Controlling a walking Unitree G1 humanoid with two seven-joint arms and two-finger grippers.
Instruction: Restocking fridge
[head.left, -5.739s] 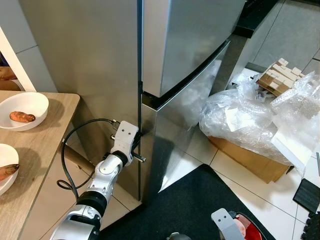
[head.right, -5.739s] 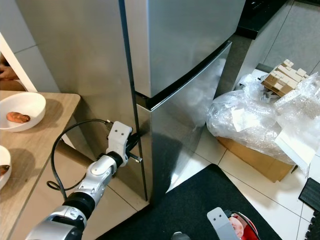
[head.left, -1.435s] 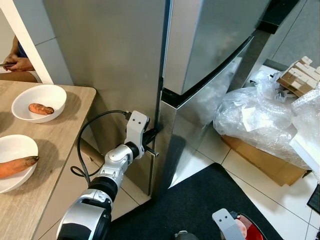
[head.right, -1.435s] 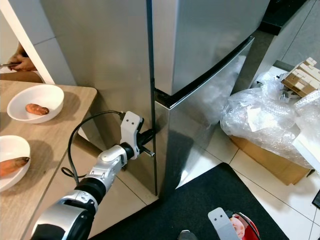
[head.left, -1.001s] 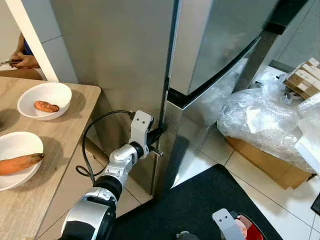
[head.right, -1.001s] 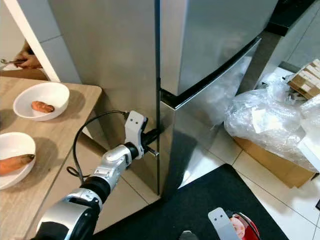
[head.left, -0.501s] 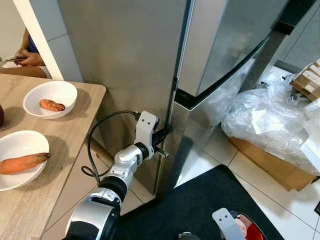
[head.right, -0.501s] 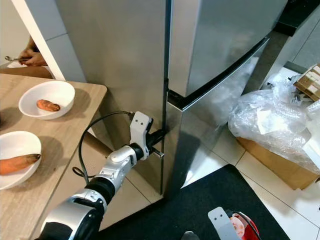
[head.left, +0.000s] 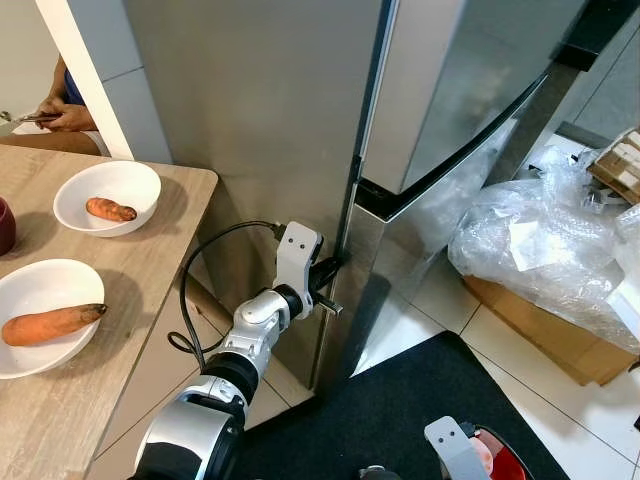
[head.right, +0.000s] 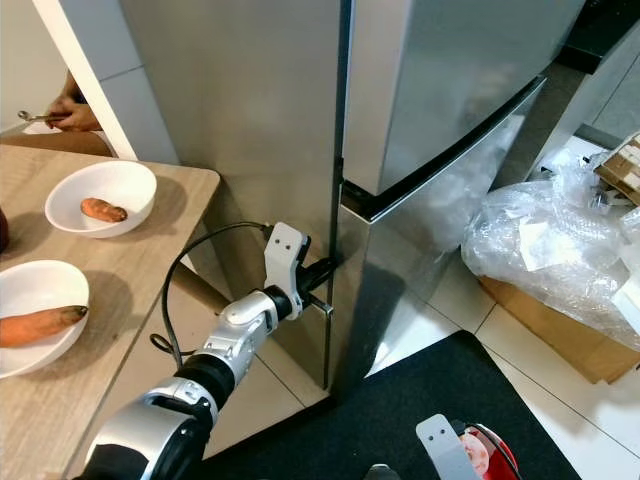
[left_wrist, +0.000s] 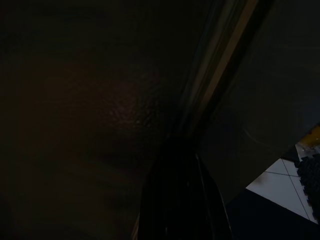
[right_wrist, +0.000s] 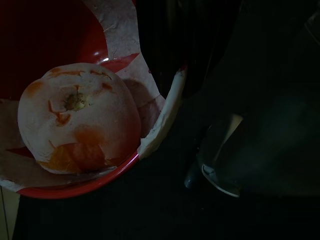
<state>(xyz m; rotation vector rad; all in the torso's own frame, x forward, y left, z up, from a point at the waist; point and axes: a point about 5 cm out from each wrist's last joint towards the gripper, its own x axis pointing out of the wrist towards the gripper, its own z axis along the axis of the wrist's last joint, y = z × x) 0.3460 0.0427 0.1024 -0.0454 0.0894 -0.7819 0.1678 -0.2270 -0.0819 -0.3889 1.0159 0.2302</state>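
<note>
Left gripper (head.left: 328, 285) at silver steel fridge (head.left: 300, 110) door seam, six o'clock; fingers' state unclear; right unclear.

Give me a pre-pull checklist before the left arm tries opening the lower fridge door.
1. Left gripper at the lower fridge door edge: ok.
2. Fingers hooked in the seam: cannot tell, left wrist view too dark.
3. Door shut, no gap: ok.
4. Door swing path: not ok, plastic-wrapped box sits close in front.
5. Right gripper's red bowl with the pale round fruit: level, ok.
6. Carrot bowls on the table, away from the arm: ok.
</note>
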